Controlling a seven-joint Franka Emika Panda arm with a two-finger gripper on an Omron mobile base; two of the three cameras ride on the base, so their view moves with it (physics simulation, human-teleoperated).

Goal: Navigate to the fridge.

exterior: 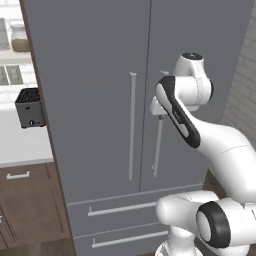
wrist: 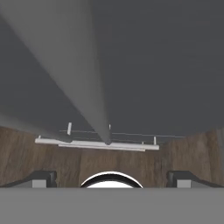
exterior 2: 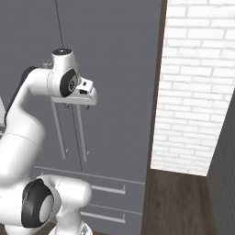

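A: Where's the fridge [exterior: 100, 100]?

B: Dead ahead at 12 o'clock, tall and matte grey, spanning most of the left base view. Two upper doors meeting at a centre seam, long thin vertical handles [exterior: 132, 125] either side of that seam. Two lower drawers [exterior: 115, 207] beneath, each with a horizontal handle.

A: And from the right base camera?

B: Same grey fridge [exterior 2: 114, 69] from 9 to 12 o'clock, with a white brick wall [exterior 2: 193, 87] at 3 o'clock just beside its dark-brown side trim. Brown wooden floor [exterior 2: 179, 202] at 5 o'clock.

A: State of the tool [wrist: 111, 177]?

B: Released, with nothing between the jaws. Two dark finger tips [wrist: 41, 178] standing well apart at the bottom of the hand view, pointing down along the fridge front toward a drawer handle [wrist: 96, 143] and the floor.

A: Anything off to the side?

B: At 9 o'clock in the left base view, a small dark toaster [exterior: 30, 107] on a pale worktop [exterior: 22, 142], dark-brown cabinets [exterior: 27, 205] below at 7 o'clock. Jar [exterior: 20, 39] on a shelf at 10 o'clock.
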